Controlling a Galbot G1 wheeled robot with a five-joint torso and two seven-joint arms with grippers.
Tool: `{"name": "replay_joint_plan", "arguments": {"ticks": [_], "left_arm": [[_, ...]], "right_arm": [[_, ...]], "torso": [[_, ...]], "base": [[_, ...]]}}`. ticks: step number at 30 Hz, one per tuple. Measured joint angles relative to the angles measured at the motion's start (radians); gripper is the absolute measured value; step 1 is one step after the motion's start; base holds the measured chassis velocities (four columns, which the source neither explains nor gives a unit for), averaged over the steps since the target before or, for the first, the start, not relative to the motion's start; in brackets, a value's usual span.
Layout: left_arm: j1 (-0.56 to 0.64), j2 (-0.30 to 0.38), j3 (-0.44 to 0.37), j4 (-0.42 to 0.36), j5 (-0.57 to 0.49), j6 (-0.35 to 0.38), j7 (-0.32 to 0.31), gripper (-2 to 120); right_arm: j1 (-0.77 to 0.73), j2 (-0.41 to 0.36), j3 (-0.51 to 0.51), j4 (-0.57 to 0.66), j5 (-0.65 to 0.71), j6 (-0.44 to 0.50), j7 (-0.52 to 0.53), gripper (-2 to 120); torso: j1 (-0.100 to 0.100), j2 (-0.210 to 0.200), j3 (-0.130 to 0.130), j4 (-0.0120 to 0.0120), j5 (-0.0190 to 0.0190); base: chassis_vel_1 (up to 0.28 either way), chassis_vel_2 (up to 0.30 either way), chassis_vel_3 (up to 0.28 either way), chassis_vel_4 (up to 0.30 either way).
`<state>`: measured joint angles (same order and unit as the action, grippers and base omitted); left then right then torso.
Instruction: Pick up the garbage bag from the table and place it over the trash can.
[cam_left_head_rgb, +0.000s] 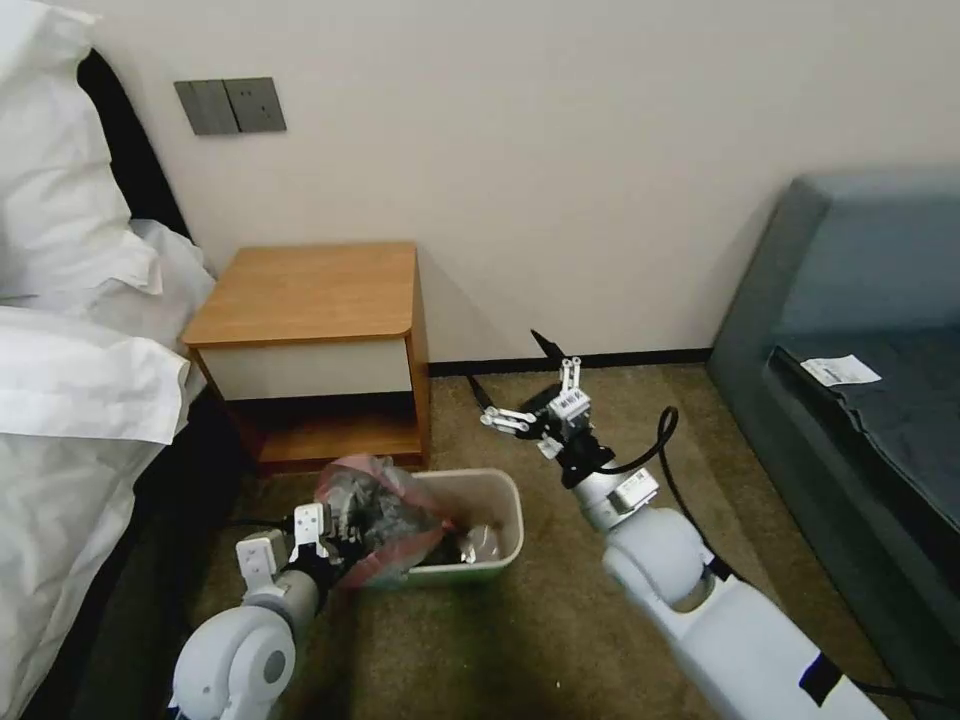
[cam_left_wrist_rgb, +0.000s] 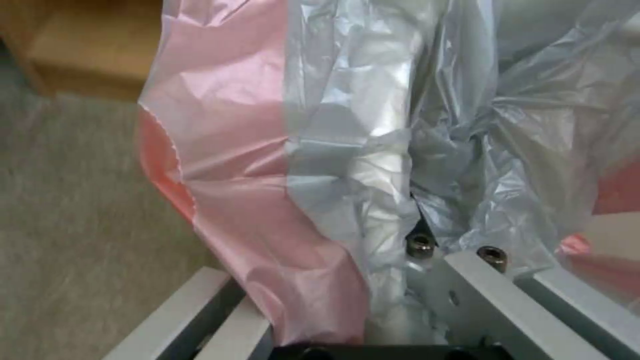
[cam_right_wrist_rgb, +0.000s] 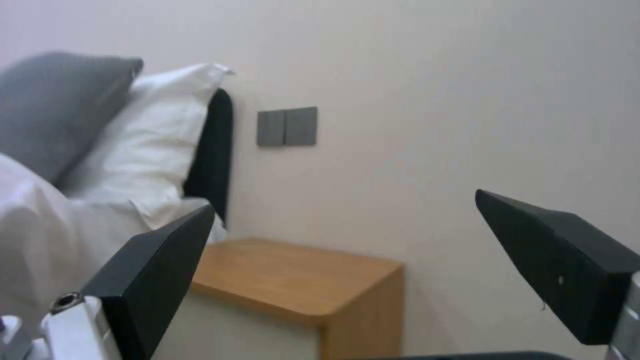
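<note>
Clamping the garbage bag (cam_left_head_rgb: 375, 515) in my left gripper (cam_left_head_rgb: 335, 545) over the trash can's (cam_left_head_rgb: 500, 490) nine-o'clock end; my right gripper (cam_left_head_rgb: 515, 385) hangs spread wide at two o'clock.

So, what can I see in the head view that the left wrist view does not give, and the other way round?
Head view only: the trash can on the carpet, the table with nothing on its top, and the right gripper open in the air beside the trash can.

Left wrist view only: close up, the grey plastic bunched between the metal fingers.

Both: the garbage bag with its pink band, held by the left gripper at the trash can's near left corner.
</note>
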<state>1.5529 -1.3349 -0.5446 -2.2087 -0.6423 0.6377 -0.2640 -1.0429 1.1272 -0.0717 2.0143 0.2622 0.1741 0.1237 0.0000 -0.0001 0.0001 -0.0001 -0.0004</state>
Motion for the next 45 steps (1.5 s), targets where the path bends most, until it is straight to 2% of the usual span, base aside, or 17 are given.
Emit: {"name": "replay_joint_plan", "arguments": {"ticks": [1, 5, 6, 8, 10, 14, 21, 30, 45], "left_arm": [[0.0, 0.0, 0.0, 0.0, 0.0, 0.0, 0.0, 5], [0.027, -0.019, -0.001, -0.089, 0.013, -0.037, -0.04, 5], [0.027, -0.019, -0.001, -0.089, 0.013, -0.037, -0.04, 5], [0.04, -0.029, -0.004, -0.112, 0.025, -0.071, -0.049, 5], [0.046, -0.039, -0.006, -0.125, 0.034, -0.116, -0.055, 5], [0.047, -0.043, -0.008, -0.138, 0.039, -0.172, -0.062, 5], [0.062, -0.053, -0.008, -0.16, 0.043, -0.22, -0.063, 5], [0.082, -0.06, -0.002, -0.184, 0.055, -0.224, -0.064, 5], [0.089, -0.066, 0.006, -0.191, 0.063, -0.219, -0.062, 5]], "right_arm": [[0.0, 0.0, 0.0, 0.0, 0.0, 0.0, 0.0, 100], [-0.015, -0.021, -0.095, 0.142, 0.169, -0.174, 0.081, 100], [-0.015, -0.021, -0.095, 0.142, 0.169, -0.174, 0.081, 100], [-0.016, -0.036, -0.131, 0.209, 0.256, -0.27, 0.095, 100], [-0.013, -0.057, -0.151, 0.248, 0.288, -0.335, 0.071, 100], [-0.001, -0.086, -0.161, 0.238, 0.274, -0.371, 0.011, 100], [0.021, -0.107, -0.187, 0.181, 0.251, -0.382, -0.019, 100], [0.083, -0.098, -0.195, 0.09, 0.229, -0.371, -0.025, 100], [0.173, -0.034, -0.242, -0.004, 0.326, -0.365, 0.02, 100]], "torso": [[0.0, 0.0, 0.0, 0.0, 0.0], [0.0, 0.0, 0.0, 0.0, 0.0004], [0.0, 0.0, 0.0, 0.0, 0.0004], [0.0, 0.0, 0.0, 0.0002, 0.0004], [0.0, 0.0, 0.0, 0.0, 0.0003], [0.0, 0.0, 0.0, 0.0001, 0.0004], [0.0, 0.0, 0.0, 0.0, 0.0005], [0.0, 0.0, 0.0, 0.0001, 0.0004], [0.0, 0.0, 0.0, 0.0001, 0.0004]], "base": [[0.0, 0.0, 0.0, 0.0], [0.0, 0.0, 0.0, 0.0], [0.0, 0.0, 0.0, 0.0], [0.0, 0.0, 0.0, 0.0], [0.0, 0.0, 0.0, 0.0], [0.0, 0.0, 0.0, 0.0], [0.0, 0.0, 0.0, 0.0], [0.0, 0.0, 0.0, 0.0], [0.0, 0.0, 0.0, 0.0]]}}
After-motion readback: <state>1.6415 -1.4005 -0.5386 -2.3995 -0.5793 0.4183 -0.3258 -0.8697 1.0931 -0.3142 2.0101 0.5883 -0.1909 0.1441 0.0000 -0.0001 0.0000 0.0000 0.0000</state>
